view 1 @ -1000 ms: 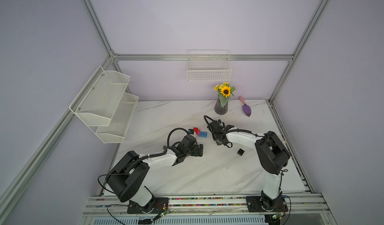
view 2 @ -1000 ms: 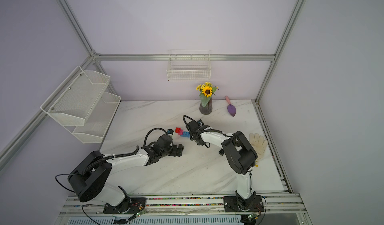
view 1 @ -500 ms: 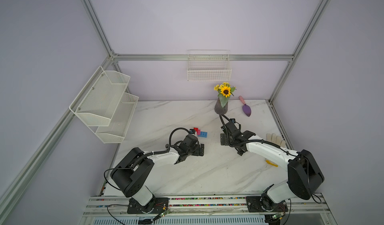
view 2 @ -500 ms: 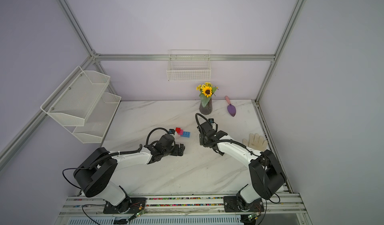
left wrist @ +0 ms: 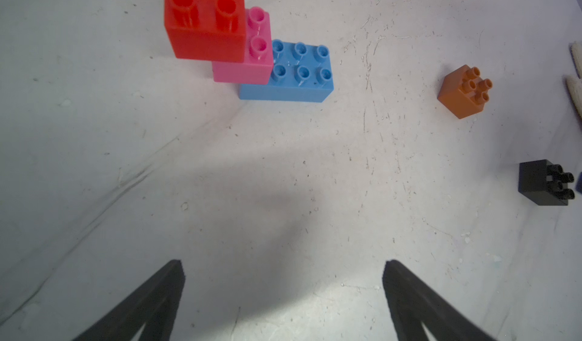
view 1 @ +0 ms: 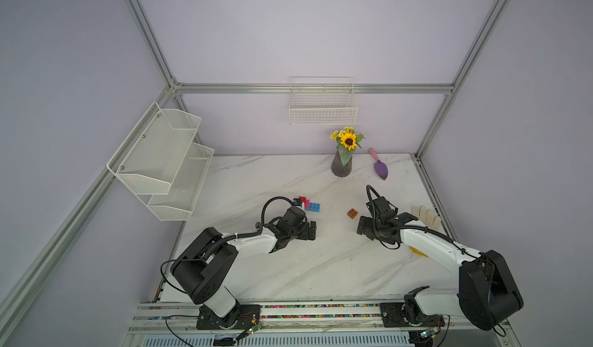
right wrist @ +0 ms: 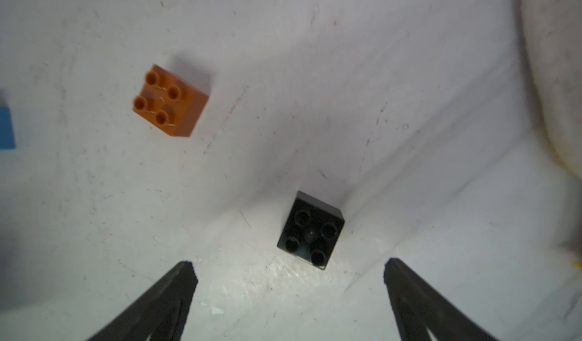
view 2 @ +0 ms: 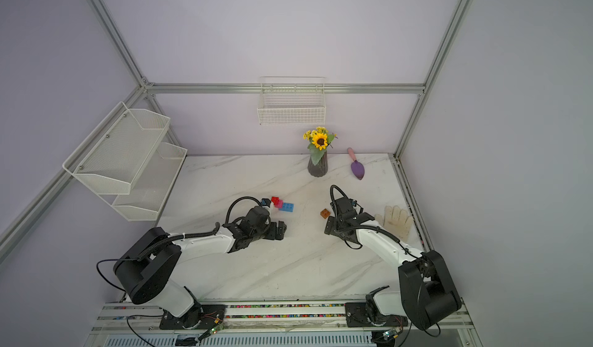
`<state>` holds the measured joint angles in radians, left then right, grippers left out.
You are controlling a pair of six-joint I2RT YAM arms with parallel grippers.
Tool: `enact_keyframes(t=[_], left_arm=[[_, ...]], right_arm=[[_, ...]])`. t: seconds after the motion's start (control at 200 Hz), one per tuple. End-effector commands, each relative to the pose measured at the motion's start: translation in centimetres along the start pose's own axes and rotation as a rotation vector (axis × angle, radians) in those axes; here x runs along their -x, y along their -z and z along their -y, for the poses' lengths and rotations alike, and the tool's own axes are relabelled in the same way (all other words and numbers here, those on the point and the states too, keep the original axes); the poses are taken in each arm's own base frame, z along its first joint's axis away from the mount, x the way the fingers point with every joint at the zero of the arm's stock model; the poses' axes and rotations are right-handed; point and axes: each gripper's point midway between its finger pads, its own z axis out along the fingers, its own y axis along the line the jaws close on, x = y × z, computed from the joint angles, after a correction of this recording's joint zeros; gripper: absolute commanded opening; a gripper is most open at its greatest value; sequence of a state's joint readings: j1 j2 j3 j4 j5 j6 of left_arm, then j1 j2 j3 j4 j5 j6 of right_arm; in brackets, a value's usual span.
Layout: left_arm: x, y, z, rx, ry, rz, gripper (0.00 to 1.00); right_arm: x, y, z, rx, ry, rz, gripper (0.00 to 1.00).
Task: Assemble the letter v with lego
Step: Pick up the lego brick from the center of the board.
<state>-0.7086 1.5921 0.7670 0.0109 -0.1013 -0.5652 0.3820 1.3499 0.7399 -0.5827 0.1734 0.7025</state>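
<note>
We see the left gripper (left wrist: 283,265) and right gripper (right wrist: 289,265) spread wide, both empty (a small black studded plastic brick (right wrist: 310,230) lies just ahead of the right one); the red studded plastic brick (left wrist: 204,21) is cut off in the left wrist view.

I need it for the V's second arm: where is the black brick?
In the right wrist view, the black brick sits just ahead of the open right gripper, apart from the orange brick.
</note>
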Motion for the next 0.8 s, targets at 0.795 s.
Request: enact_keyframes(t=[0.795], left_arm=[[1.0,-0.1,1.2,-0.02,-0.019,0.048,1.0]], right_arm=[[1.2,-2.3,1.2,-0.115,-0.273,0.064,0.8]])
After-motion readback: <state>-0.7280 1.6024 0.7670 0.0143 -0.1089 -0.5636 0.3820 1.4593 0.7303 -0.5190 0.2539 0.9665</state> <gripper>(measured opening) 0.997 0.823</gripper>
